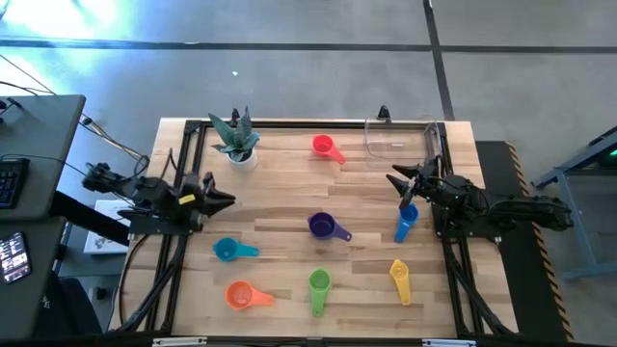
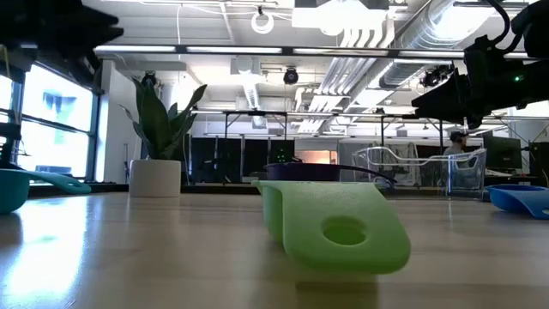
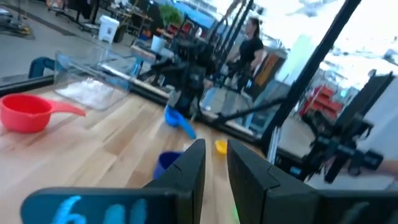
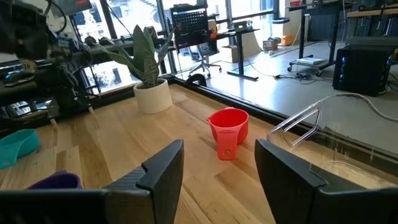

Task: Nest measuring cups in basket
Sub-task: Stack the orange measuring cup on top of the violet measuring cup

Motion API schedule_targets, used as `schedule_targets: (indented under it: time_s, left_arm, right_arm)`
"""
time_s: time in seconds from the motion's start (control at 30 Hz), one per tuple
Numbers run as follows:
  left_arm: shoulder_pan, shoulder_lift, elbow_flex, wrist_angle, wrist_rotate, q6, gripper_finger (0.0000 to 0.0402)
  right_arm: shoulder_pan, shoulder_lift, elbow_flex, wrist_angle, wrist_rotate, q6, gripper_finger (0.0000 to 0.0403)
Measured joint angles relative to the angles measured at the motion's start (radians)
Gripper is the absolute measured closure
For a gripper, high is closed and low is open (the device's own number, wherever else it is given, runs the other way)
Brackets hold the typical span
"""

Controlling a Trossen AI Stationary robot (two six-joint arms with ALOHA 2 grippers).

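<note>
1. My right pincer (image 1: 397, 182) is half open and holds nothing, ready to grab.
2. It hovers above the small blue plastic scoop cup (image 1: 406, 223).
3. The clear plastic basket (image 1: 397, 139) waits nearby, so trips are short.
4. My left pincer (image 1: 224, 200), nearly closed and holding nothing, moves above the table's left side.

red cup (image 1: 325, 146), purple cup (image 1: 323, 226), green cup (image 1: 319, 283).

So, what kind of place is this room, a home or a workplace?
Most likely a robotics lab or workshop, not a home. Beyond the wooden table there are exposed ceiling ducts, desks with an office chair, and another equipment rig where a person stands.
</note>
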Motion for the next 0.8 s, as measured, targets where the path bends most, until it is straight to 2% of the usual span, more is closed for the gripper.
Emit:
schedule_targets:
  time_s: [0.17,0.4,0.6,0.8]
  left_arm:
    - [0.0,0.12,0.138,-0.02,-0.053,0.007,0.0344]
    - [0.0,0.383,0.4,-0.283,-0.051,-0.052,0.0344]
    - [0.0,0.575,0.638,-0.522,0.013,-0.146,0.0344]
    - [0.0,0.717,0.808,-0.714,0.183,-0.276,0.0344]
  right_arm:
    - [0.0,0.0,0.0,0.0,0.0,0.0,0.0213]
    - [0.0,0.0,0.0,0.0,0.001,0.0,0.0213]
    - [0.0,0.0,0.0,0.002,0.002,0.0,0.0213]
    - [0.0,0.0,0.0,0.004,0.003,0.005,0.0213]
